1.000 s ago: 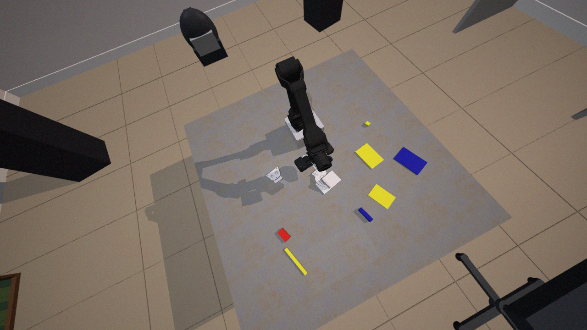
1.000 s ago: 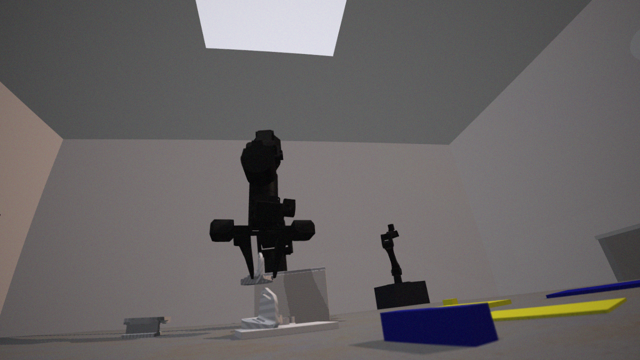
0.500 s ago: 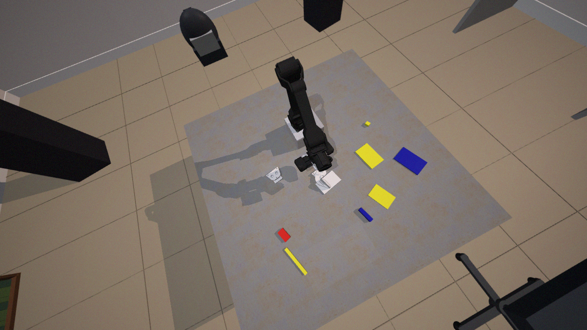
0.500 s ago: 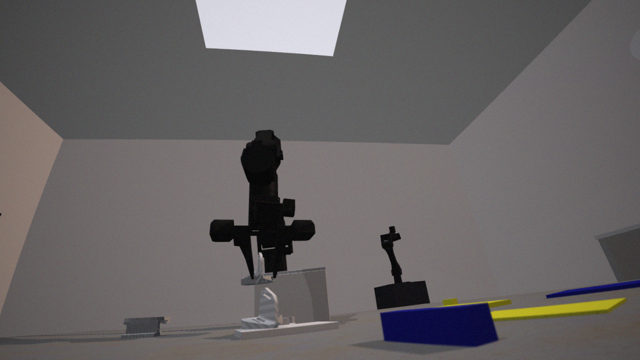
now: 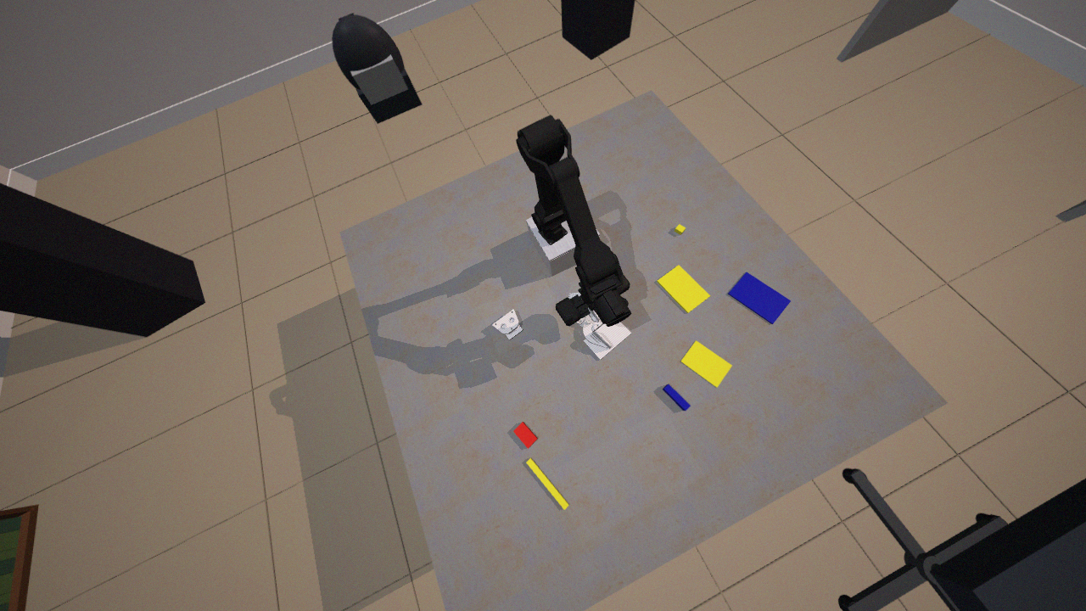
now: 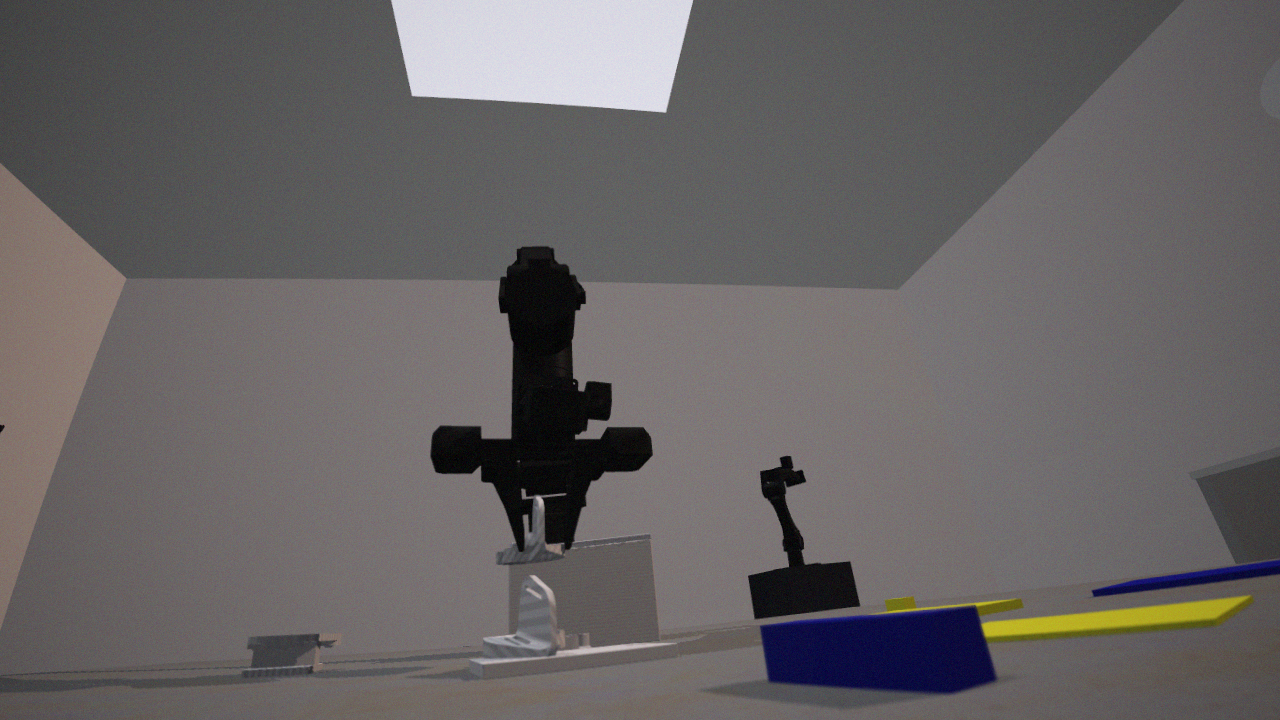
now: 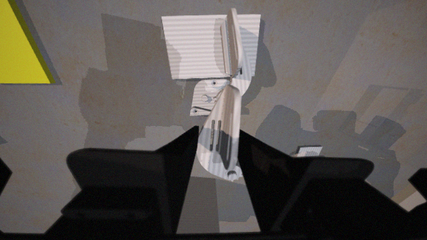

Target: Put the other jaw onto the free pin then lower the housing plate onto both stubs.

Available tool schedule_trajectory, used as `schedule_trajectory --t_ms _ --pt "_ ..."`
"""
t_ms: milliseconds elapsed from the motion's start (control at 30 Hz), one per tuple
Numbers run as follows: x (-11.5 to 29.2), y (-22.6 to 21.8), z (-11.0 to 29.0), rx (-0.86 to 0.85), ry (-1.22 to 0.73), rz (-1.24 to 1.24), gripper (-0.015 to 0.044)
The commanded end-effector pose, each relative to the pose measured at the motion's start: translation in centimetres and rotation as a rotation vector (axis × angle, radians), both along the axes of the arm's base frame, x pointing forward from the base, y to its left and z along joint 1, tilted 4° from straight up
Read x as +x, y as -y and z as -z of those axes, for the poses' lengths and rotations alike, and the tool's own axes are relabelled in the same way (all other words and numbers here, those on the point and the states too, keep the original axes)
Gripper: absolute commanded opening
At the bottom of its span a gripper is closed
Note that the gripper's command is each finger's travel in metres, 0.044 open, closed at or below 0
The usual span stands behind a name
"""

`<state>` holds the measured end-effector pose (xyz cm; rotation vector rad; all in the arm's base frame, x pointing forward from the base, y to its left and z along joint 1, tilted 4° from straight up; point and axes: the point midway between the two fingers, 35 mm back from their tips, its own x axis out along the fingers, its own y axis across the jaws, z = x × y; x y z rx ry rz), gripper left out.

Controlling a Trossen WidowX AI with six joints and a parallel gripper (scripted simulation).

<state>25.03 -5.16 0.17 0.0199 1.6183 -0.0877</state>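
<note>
My gripper (image 6: 544,547) (image 7: 216,131) is shut on the loose white jaw (image 6: 537,523) (image 7: 221,107), whose upright wall stands between the fingers. In the exterior view it hangs above the seated jaw with a visible gap. The seated jaw (image 6: 537,617) (image 7: 235,43) stands on the white base (image 5: 601,352) (image 6: 626,652) (image 7: 197,47). The free pin (image 7: 205,98) shows bare, left of the held jaw in the wrist view. The held jaw hides part of the gear area there. The housing plate (image 5: 506,322) (image 6: 282,652) (image 7: 310,151) stands apart from the base, partly hidden by a finger in the wrist view.
Two yellow plates (image 5: 683,288) (image 5: 706,363), a blue plate (image 5: 759,298), a blue bar (image 5: 675,397) (image 6: 877,649) and a small yellow cube (image 5: 680,228) lie right of the arm in the top view. A red block (image 5: 525,434) and a yellow bar (image 5: 546,484) lie lower down.
</note>
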Motion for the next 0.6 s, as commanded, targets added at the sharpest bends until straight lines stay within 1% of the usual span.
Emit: schedule_trajectory --t_ms 0,567 --pt "1.7 -0.6 -0.2 0.002 0.010 0.001 0.0134" --pt "6.4 -3.2 0.4 0.004 0.013 0.001 0.0134"
